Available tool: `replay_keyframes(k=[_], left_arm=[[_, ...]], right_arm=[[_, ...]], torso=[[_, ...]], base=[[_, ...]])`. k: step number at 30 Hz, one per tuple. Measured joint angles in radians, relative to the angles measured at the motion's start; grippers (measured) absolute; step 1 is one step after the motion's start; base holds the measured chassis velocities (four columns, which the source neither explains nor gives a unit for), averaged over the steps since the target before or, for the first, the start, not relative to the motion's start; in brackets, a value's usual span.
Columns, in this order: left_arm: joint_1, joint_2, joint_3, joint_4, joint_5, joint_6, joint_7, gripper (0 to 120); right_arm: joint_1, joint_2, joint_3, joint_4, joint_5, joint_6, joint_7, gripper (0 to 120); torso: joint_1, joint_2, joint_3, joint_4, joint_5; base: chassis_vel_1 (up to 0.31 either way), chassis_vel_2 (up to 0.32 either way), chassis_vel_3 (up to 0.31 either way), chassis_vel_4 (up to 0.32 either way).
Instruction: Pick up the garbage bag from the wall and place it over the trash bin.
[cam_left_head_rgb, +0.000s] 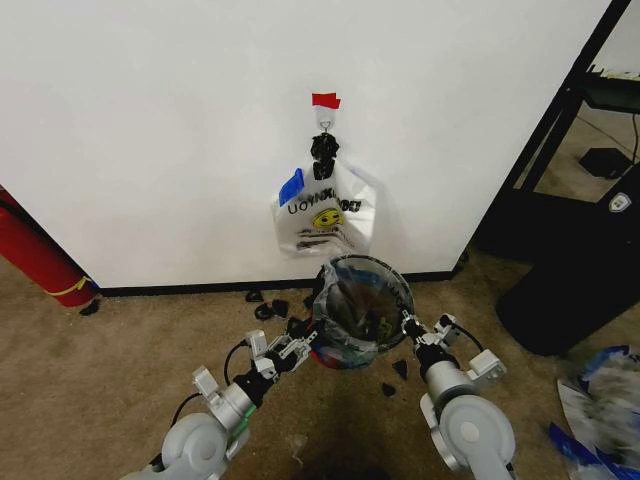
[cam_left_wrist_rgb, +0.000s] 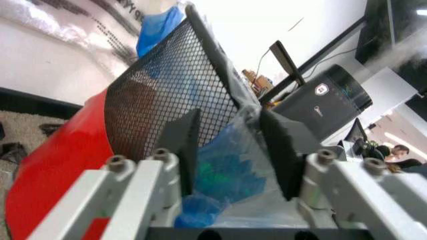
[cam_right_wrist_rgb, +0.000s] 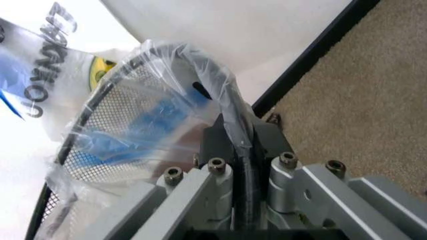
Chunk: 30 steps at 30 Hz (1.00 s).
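Note:
The black mesh trash bin (cam_left_head_rgb: 360, 312) stands on the carpet just before the white wall (cam_left_head_rgb: 150, 130). The clear garbage bag (cam_left_head_rgb: 345, 340) with blue strips lies over its rim and down its side. My left gripper (cam_left_head_rgb: 300, 347) is at the bin's left side. In the left wrist view this gripper (cam_left_wrist_rgb: 230, 150) is open, with bunched bag film (cam_left_wrist_rgb: 227, 175) between its fingers (cam_left_wrist_rgb: 183, 145), beside the mesh (cam_left_wrist_rgb: 167, 85). My right gripper (cam_left_head_rgb: 408, 325) is at the bin's right rim. The right wrist view has it (cam_right_wrist_rgb: 241, 150) shut on the film-covered rim (cam_right_wrist_rgb: 227, 95).
A white smiley-face shopping bag (cam_left_head_rgb: 325, 215) hangs from the red-taped hook (cam_left_head_rgb: 325, 101) above the bin. A red cylinder (cam_left_head_rgb: 40, 262) leans at the left. A black cylinder stands at the right, with crumpled plastic (cam_left_head_rgb: 600, 400) near it. Black scraps (cam_left_head_rgb: 270, 305) dot the carpet.

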Motion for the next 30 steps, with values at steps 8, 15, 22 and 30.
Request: replay_keyframes(k=[8, 15, 22, 30], left_arm=[[0.005, 0.004, -0.015, -0.010, -0.017, -0.004, 0.000, 0], [-0.003, 0.000, -0.011, -0.010, -0.031, -0.003, 0.000, 0], [-0.005, -0.002, -0.004, -0.011, -0.033, -0.003, -0.004, 0], [-0.014, 0.018, -0.054, -0.040, -0.023, -0.015, -0.097, 0]], right_arm=[[0.005, 0.000, 0.001, -0.011, -0.002, 0.000, -0.004, 1], [0.003, -0.002, 0.002, -0.011, -0.002, 0.000, -0.004, 1], [0.002, -0.003, 0.004, -0.009, -0.001, 0.000, -0.004, 1], [0.002, -0.001, -0.003, -0.009, -0.006, 0.002, -0.003, 1]], torso=[[0.000, 0.000, 0.000, -0.0001, 0.0000], [0.000, 0.000, 0.000, 0.0000, 0.0000], [0.000, 0.000, 0.000, 0.0000, 0.0000], [0.000, 0.000, 0.000, 0.0000, 0.0001]], base=[[0.000, 0.000, 0.000, 0.000], [0.000, 0.000, 0.000, 0.000], [0.000, 0.000, 0.000, 0.000], [0.000, 0.000, 0.000, 0.000]])
